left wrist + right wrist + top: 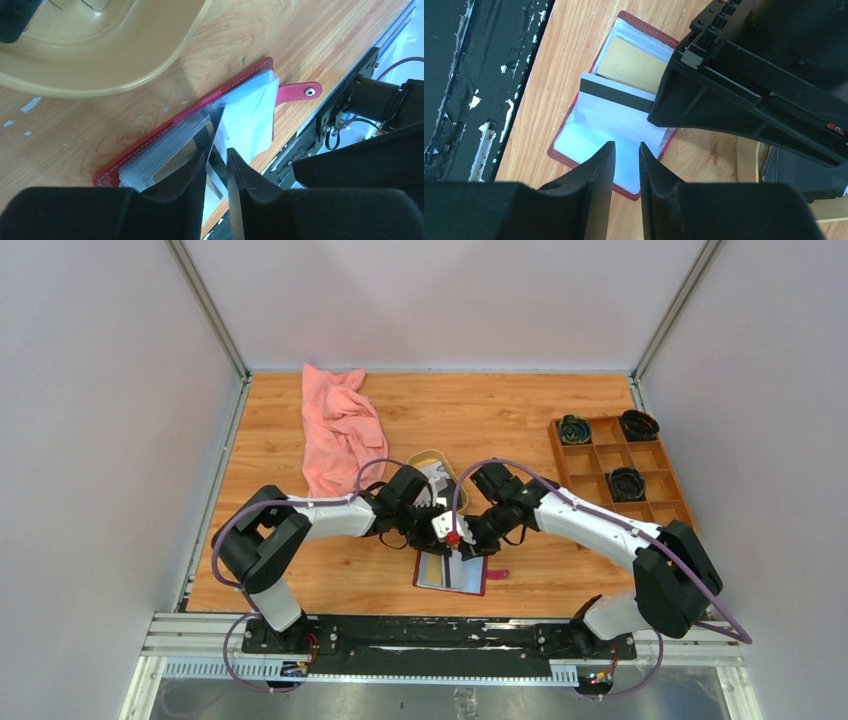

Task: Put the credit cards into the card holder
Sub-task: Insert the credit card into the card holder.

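Observation:
The dark red card holder (pixel 450 575) lies open near the table's front edge, clear sleeves up (pixel 589 130), snap strap (pixel 300 92) to its right. A white credit card with a black stripe (pixel 616 95) stands at the fold, one end down among the sleeves. My left gripper (pixel 217 151) straddles this card's upper edge; the jaws are apart, and the card leans on one finger with a gap to the other. My right gripper (pixel 627 145) hovers at the pale right-hand sleeve, slightly open with nothing between its fingers. A tan card sits in a left sleeve (pixel 631 62).
An oval tan dish (pixel 425 458) just behind the holder has more cards (pixel 435 475) in it. A pink cloth (pixel 338 430) lies at the back left. A wooden compartment tray (pixel 600 455) with dark coiled items stands at the right. The metal rail (pixel 400 635) runs close to the holder.

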Robot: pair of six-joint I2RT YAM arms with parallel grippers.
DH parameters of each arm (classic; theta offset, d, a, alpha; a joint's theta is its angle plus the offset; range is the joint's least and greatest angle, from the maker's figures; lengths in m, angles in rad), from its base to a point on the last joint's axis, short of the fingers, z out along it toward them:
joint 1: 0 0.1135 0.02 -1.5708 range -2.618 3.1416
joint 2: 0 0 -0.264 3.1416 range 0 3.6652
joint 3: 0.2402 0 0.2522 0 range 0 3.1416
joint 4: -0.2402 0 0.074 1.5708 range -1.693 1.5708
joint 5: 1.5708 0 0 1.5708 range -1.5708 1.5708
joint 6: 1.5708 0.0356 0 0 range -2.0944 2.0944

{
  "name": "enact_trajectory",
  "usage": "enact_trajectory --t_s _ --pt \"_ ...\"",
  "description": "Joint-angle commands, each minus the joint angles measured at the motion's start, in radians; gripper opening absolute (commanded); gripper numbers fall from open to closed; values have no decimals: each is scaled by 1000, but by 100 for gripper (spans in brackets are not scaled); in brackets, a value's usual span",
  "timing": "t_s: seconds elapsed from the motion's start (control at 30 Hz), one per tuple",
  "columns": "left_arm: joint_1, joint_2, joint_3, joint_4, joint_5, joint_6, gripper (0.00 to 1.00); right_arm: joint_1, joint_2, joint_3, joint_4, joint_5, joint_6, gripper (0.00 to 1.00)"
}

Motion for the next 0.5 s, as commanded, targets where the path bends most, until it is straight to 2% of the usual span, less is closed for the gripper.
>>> enact_trajectory --t_s 0.0,0.2,0.47 --pt "-10 -21 23 -56 -71 28 30 -15 -24 13 -27 -26 -13 28" --pt "-10 -44 44 -116 -114 59 37 -16 -24 13 -28 -26 -14 28" --pt "-17 -39 61 -167 -140 83 37 -16 -24 14 -28 -26 -14 28"
